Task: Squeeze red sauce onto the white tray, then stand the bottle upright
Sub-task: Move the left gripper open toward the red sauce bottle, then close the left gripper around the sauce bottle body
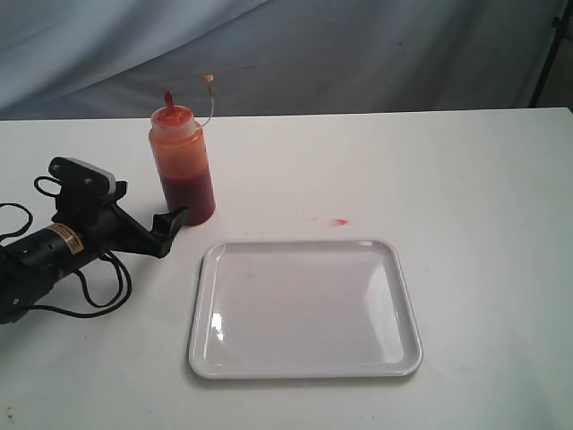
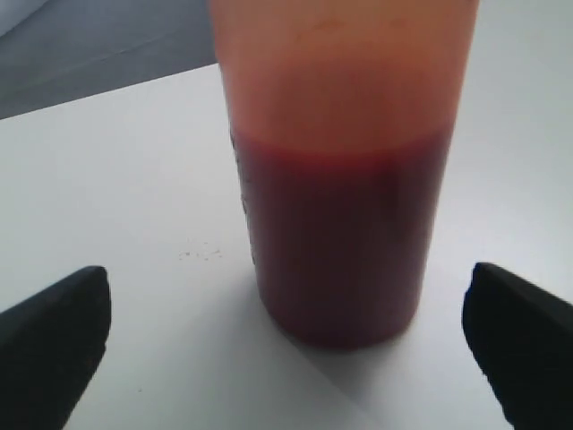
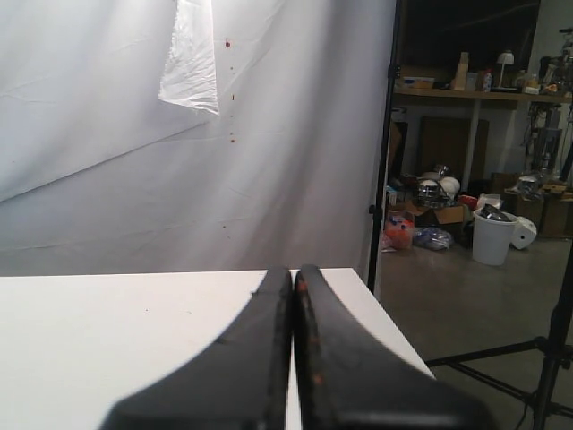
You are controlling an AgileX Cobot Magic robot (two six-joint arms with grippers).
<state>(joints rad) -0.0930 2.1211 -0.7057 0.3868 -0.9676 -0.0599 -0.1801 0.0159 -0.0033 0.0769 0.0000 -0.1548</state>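
The bottle (image 1: 182, 161) stands upright on the white table, behind the tray's left corner, with dark red sauce (image 1: 188, 193) filling its lower part. Its nozzle points up and the small tip cap hangs off to the side. The white tray (image 1: 304, 305) lies flat in front, and no sauce shows on it. My left gripper (image 1: 152, 204) is low over the table just left of the bottle, open, with nothing held. In the left wrist view the bottle (image 2: 345, 134) and its sauce (image 2: 345, 242) stand ahead between the wide-apart fingers (image 2: 54, 331). My right gripper (image 3: 294, 273) is shut and empty, and does not show in the exterior view.
A small reddish smear (image 1: 337, 221) marks the table just behind the tray. The left arm's cables (image 1: 98, 291) lie on the table at the left. A grey backdrop (image 1: 286, 45) hangs behind the table. The right wrist view shows the table edge (image 3: 394, 327) and floor beyond.
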